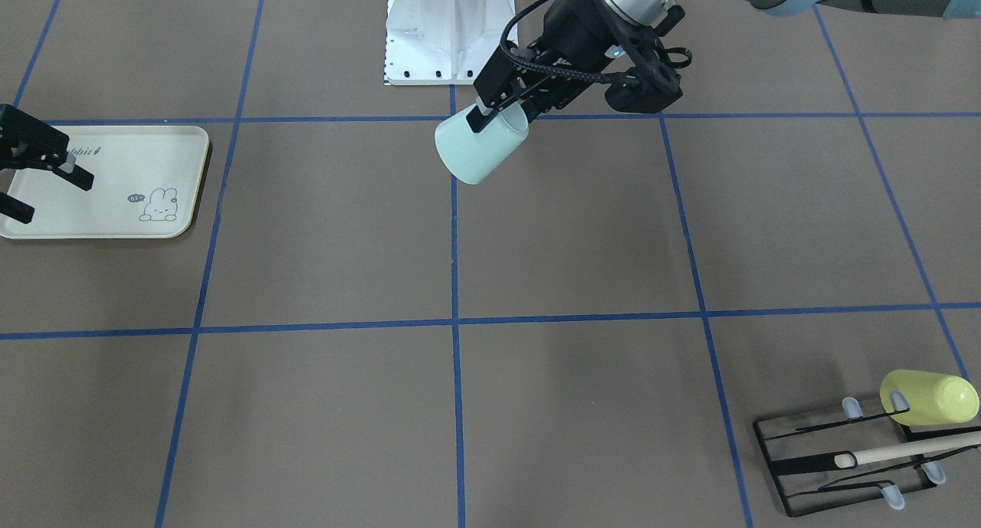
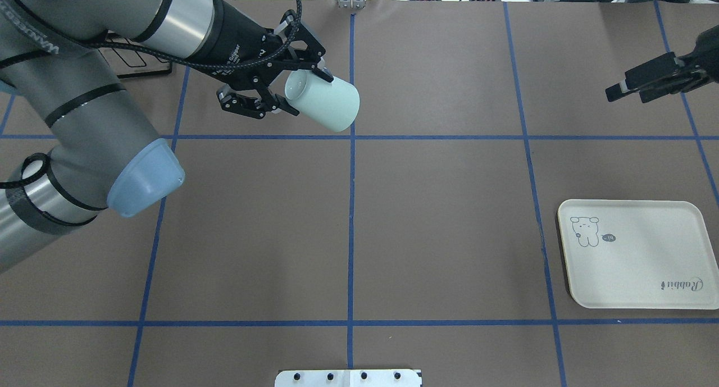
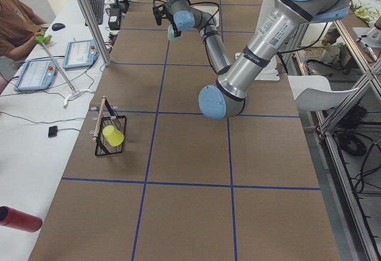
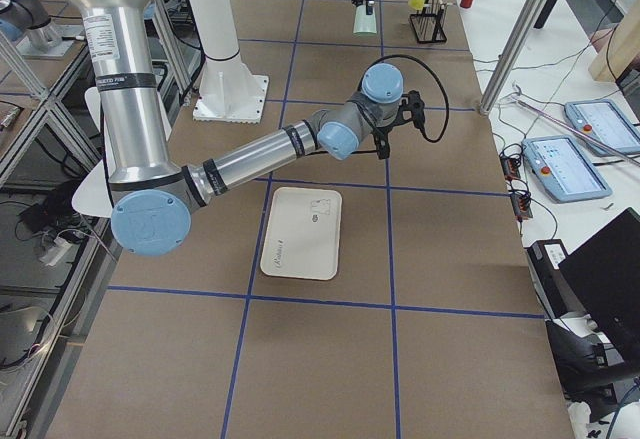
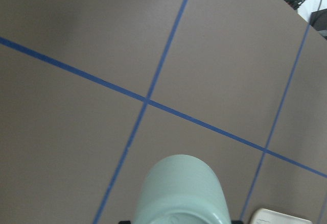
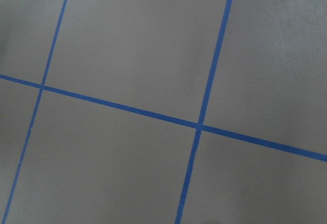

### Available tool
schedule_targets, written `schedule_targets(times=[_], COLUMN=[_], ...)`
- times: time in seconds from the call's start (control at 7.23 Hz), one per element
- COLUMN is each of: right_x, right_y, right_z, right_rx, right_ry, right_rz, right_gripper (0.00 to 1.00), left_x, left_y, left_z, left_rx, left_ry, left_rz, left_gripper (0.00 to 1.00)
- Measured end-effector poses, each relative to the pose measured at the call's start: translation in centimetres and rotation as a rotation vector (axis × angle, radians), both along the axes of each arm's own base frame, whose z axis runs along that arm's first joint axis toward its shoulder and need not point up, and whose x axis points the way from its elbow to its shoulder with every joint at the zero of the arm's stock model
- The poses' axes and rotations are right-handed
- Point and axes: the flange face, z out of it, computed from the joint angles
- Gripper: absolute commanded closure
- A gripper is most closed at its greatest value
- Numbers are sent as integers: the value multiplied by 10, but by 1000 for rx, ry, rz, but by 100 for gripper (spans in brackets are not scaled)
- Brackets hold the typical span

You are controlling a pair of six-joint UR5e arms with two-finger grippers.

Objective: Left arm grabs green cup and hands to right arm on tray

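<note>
My left gripper point(image 1: 506, 114) is shut on the rim of the green cup point(image 1: 481, 151) and holds it tilted in the air over the table's middle, well out from the robot's base. The cup also shows in the overhead view point(image 2: 323, 103) and at the bottom of the left wrist view point(image 5: 179, 193). The cream tray point(image 1: 115, 206) lies flat and empty on the robot's right side; it also shows in the overhead view point(image 2: 646, 263). My right gripper point(image 1: 46, 195) is open and empty, hovering by the tray's outer end, far from the cup.
A black wire rack point(image 1: 843, 459) stands at the far corner on the robot's left side, with a yellow-green cup point(image 1: 927, 398) and a wooden stick point(image 1: 912, 450) on it. The white robot base point(image 1: 448, 30) is behind the held cup. Blue tape lines grid the brown table.
</note>
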Motion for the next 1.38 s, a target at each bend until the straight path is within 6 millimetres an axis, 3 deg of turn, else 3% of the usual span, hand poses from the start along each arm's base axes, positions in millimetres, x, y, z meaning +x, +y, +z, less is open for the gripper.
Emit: schedule_targets(times=[0.42, 0.83, 1.11, 1.38], right_x=[-53, -114, -133, -147], right_y=[14, 57, 77, 92], right_z=[-55, -94, -117, -143], right_rx=[-71, -177, -298, -359], right_ry=[-155, -383, -564, -702], right_rz=[36, 80, 108, 98], right_gripper=[1, 3, 5, 4], left_x=[9, 9, -1, -11], left_y=[21, 39, 56, 67], left_z=[-14, -28, -22, -14], left_rx=[-148, -250, -342, -421], left_ry=[183, 383, 592, 676], left_rz=[24, 4, 8, 47], left_gripper=[100, 100, 100, 100])
